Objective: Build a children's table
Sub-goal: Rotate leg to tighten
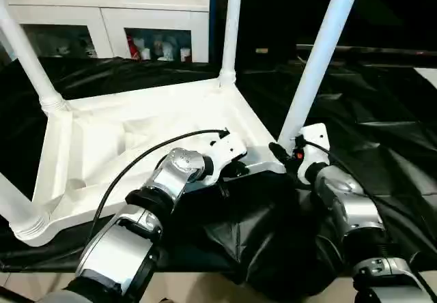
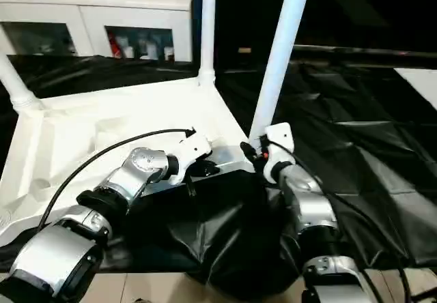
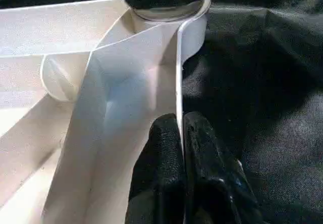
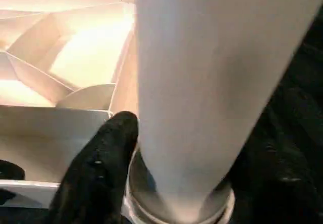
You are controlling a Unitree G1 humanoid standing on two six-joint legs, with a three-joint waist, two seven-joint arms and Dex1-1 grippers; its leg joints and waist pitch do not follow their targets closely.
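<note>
Left wrist view: left gripper (image 3: 181, 133) pinches the ribbed tabletop (image 1: 136, 132) rim; right wrist view: right gripper (image 4: 176, 183) straddles a smooth tapered leg (image 1: 317, 61) amid crumpled black drape (image 1: 382, 105).

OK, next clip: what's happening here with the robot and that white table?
The robot is putting together a children's table on a black-draped work table. The white tabletop lies upside down with four legs standing in its corner sockets. The left claw is shut on the tabletop's near rim, steadying it. The right claw sits around the base of the near right leg, at its socket.
</note>
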